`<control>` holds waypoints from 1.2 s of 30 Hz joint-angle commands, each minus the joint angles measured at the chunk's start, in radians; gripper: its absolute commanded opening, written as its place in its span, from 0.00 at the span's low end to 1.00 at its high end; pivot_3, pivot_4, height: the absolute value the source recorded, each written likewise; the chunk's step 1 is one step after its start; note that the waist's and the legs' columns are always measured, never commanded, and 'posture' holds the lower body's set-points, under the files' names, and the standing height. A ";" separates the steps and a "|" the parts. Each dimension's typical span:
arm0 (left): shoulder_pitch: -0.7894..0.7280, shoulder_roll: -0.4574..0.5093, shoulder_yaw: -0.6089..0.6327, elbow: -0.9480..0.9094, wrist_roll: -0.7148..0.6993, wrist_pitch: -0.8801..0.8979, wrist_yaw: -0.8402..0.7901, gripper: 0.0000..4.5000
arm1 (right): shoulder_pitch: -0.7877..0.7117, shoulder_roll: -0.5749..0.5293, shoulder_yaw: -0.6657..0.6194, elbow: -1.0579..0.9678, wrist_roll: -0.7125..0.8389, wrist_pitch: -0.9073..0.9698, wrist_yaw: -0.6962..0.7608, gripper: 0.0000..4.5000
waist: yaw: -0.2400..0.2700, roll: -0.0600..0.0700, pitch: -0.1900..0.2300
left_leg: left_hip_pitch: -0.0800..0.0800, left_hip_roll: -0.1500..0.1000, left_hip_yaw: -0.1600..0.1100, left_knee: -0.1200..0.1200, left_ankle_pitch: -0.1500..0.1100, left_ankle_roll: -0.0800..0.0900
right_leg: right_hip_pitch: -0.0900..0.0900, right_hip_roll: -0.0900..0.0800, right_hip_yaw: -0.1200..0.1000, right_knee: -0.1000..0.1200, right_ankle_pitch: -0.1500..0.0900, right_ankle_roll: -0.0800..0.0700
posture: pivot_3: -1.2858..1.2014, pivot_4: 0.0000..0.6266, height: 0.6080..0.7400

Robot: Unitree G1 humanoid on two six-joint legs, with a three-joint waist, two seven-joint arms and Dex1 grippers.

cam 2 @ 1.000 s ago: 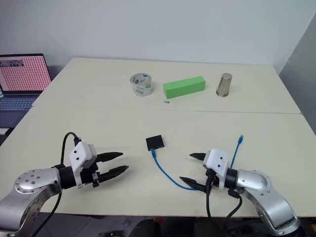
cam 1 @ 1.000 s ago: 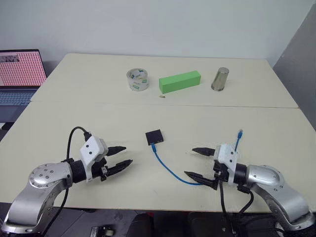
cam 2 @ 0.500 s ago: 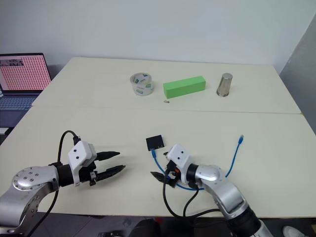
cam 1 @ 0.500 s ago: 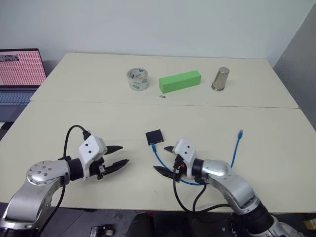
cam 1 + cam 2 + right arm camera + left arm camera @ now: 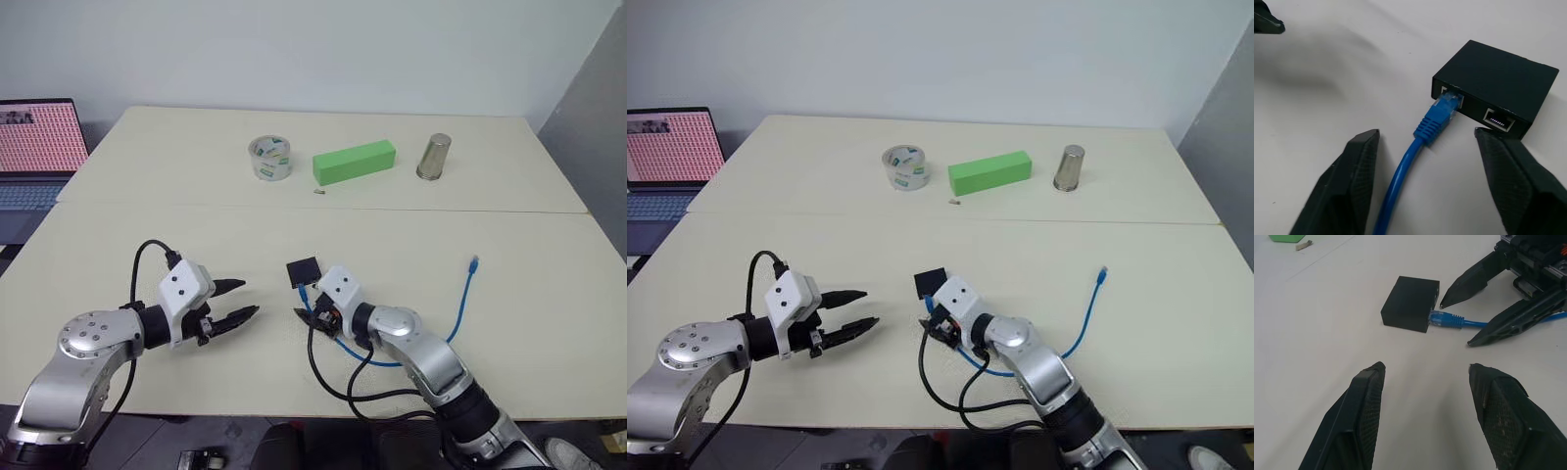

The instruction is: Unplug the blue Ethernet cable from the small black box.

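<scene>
While the blue Ethernet cable (image 5: 1437, 120) is plugged into one port of the small black box (image 5: 1498, 83), the right gripper (image 5: 1427, 178) sits with its two fingers spread to either side of the cord just behind the plug, touching neither cord nor box as far as the wrist view shows. A second port on the same edge of the box stands free beside the plugged one. The box lies flat on the near table (image 5: 549, 323), about midway between the two arms. From the plug the cable runs under the right arm, curves toward the robot's right, and ends in a loose plug (image 5: 474, 262) lying on the tabletop well apart from the box. The left gripper (image 5: 238, 301) hangs above the table to the robot's left of the box, fingers parted, holding nothing, pointed toward the box. On the far table stand a tape roll (image 5: 269, 158), a long green block (image 5: 354, 162) and a metal cup (image 5: 433, 157) in a row. A laptop (image 5: 37, 147) sits at the left edge.
</scene>
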 commanded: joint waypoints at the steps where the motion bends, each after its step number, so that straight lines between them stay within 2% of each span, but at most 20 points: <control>1: -0.009 -0.005 0.001 -0.003 0.004 -0.018 0.008 0.65 | -0.001 0.000 0.004 0.031 -0.024 0.005 -0.008 0.45 | 0.000 0.000 0.000 | 0.000 0.000 0.000 0.000 0.000 0.000 | 0.000 0.000 0.000 0.000 0.000 0.000 | 0.52 0.24 1.00; 9: -0.045 -0.021 0.025 0.045 -0.057 0.060 0.012 0.65 | -0.038 -0.124 0.004 0.006 -0.066 -0.125 0.085 0.02 | 0.005 0.000 0.000 | 0.000 -0.001 0.000 0.000 0.000 0.000 | 0.000 0.000 0.000 0.000 0.000 0.000 | 0.52 0.24 1.00; 13: -0.071 -0.027 0.039 0.055 -0.152 0.157 -0.009 0.65 | -0.065 -0.235 -0.011 -0.015 -0.111 -0.307 0.143 0.01 | 0.005 0.000 0.000 | -0.001 -0.001 -0.001 0.000 -0.002 0.003 | 0.000 -0.001 0.000 -0.001 0.000 0.000 | 0.52 0.24 1.00; 18: -0.124 -0.033 0.065 0.039 -0.374 0.372 -0.048 0.65 | -0.120 -0.413 -0.026 0.033 -0.218 -0.723 0.180 0.01 | 0.000 0.000 0.000 | -0.001 0.000 0.000 0.000 -0.001 0.003 | 0.000 0.000 -0.001 -0.001 0.000 0.000 | 0.52 0.24 1.00; 21: -0.160 -0.041 0.056 0.038 -0.460 0.449 -0.058 0.65 | -0.146 -0.473 -0.028 0.083 -0.254 -0.941 0.184 0.01 | -0.001 0.000 0.000 | -0.001 0.000 0.000 0.000 -0.001 0.002 | 0.000 0.000 -0.001 -0.001 0.000 0.000 | 0.52 0.24 1.00; 24: -0.207 -0.070 0.028 0.055 -0.482 0.481 -0.036 0.65 | -0.157 -0.503 -0.027 0.128 -0.275 -1.121 0.180 0.01 | 0.001 0.000 0.000 | -0.001 0.000 0.000 0.000 0.000 0.000 | 0.000 0.000 -0.001 -0.001 0.000 0.000 | 0.52 0.24 1.00; 29: -0.247 -0.109 -0.007 0.058 -0.486 0.497 -0.029 0.65 | -0.151 -0.497 -0.040 0.157 -0.274 -1.229 0.184 0.01 | 0.000 0.000 0.000 | -0.001 0.000 0.001 0.001 0.000 0.000 | 0.000 0.000 0.000 -0.001 0.000 0.000 | 0.52 0.24 1.00; 36: -0.259 -0.126 -0.039 0.040 -0.503 0.515 -0.041 0.65 | -0.156 -0.484 -0.056 0.165 -0.268 -1.247 0.194 0.01 | 0.001 0.000 0.000 | -0.001 0.000 0.001 0.001 0.000 -0.001 | 0.000 0.000 0.000 -0.001 0.000 0.000 | 0.52 0.24 1.00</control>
